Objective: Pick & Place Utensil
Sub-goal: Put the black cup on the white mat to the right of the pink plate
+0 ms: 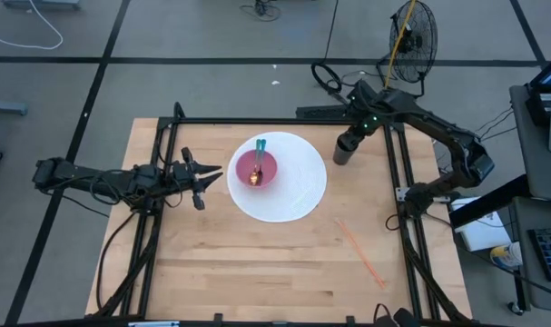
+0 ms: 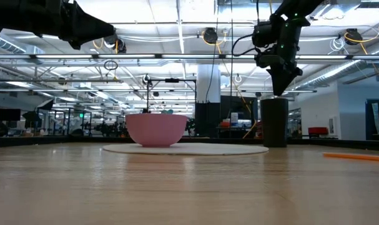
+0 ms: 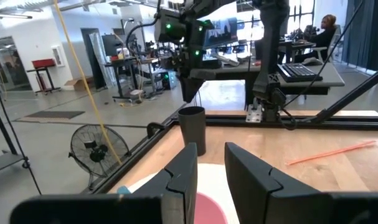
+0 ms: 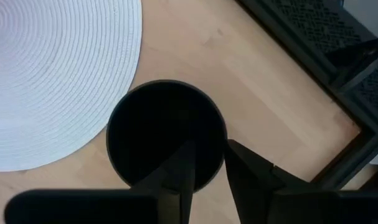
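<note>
A pink bowl [image 1: 255, 168] stands on a round white mat [image 1: 298, 195] in the middle of the table. Two utensils with teal handles lie in the bowl, their handles leaning over the bowl's far rim. A dark cup [image 1: 342, 154] stands upright on the wood just right of the mat. My right gripper [image 4: 207, 165] hangs close above the cup's mouth [image 4: 167, 130], pointing steeply down, open by a narrow gap with nothing in it. My left gripper [image 3: 208, 155] hovers level, left of the bowl, open and empty.
A thin orange stick [image 1: 361, 250] lies on the wood toward the near right. The dark frame rails [image 1: 398, 173] run along the table's left, far and right sides. Bare wood [image 1: 257, 272] fills the near half of the table.
</note>
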Robot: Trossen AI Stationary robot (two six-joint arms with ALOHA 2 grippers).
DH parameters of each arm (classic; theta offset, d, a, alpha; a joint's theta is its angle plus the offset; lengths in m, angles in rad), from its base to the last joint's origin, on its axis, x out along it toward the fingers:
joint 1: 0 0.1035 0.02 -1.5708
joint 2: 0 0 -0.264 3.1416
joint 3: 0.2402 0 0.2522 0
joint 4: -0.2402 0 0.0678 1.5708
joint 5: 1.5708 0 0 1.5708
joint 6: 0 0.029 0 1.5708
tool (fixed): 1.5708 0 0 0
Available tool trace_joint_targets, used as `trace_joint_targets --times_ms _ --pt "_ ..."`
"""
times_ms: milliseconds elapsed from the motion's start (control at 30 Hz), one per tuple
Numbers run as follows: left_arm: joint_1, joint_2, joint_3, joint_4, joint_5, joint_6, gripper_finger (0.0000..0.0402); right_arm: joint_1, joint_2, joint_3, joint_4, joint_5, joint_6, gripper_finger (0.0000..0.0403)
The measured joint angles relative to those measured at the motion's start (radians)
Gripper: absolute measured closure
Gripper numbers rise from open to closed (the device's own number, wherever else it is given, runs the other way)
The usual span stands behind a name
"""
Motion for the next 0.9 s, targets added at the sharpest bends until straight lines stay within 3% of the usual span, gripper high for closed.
trace_joint_targets --times_ms 433,900 --pt "0.000 0.000 0.000 -0.005 0.000 -0.007 0.0314 -0.002 0.061 0.000 -0.003 0.000 0.003 0.0253" --pt "0.000 0.000 0.000 -0.006 0.000 -0.010 0.0314 -0.012 0.060 -0.080 0.016 0.001 -0.006 0.0266"
